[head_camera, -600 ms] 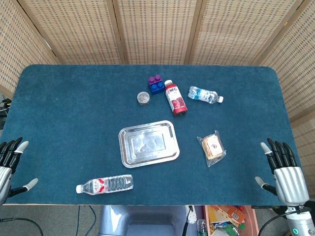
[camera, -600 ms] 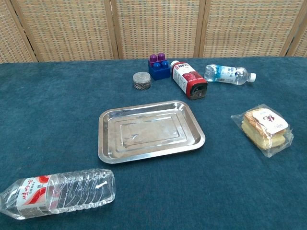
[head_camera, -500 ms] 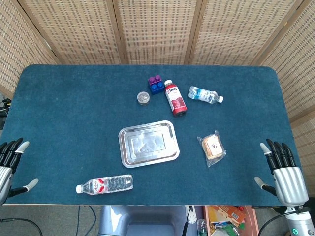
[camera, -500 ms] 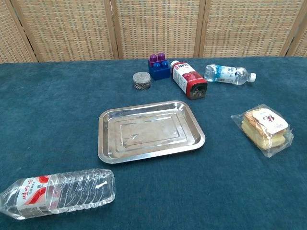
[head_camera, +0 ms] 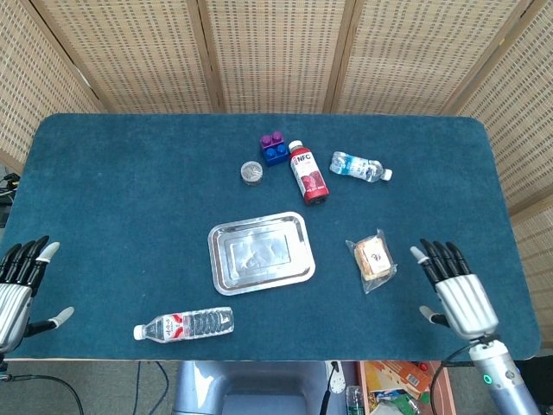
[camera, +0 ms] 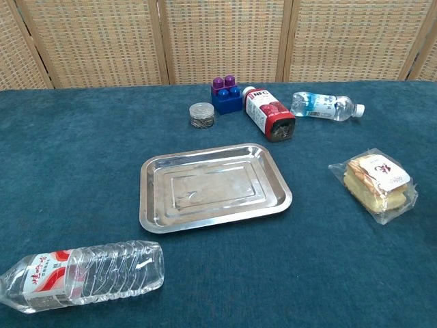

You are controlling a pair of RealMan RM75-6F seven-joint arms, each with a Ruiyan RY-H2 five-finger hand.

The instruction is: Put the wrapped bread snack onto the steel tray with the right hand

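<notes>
The wrapped bread snack lies in clear plastic on the blue cloth, to the right of the steel tray. The tray holds nothing. In the head view my right hand hovers open, fingers spread, just right of the snack and a little nearer the front edge, apart from it. My left hand is open at the table's front left corner. Neither hand shows in the chest view.
A clear water bottle lies at the front left. Behind the tray are a small round tin, purple-blue blocks, a red NFC juice bottle and a small water bottle.
My right hand has moved left and inward over the table toward the snack. My left hand has shifted slightly. The objects have not moved.
</notes>
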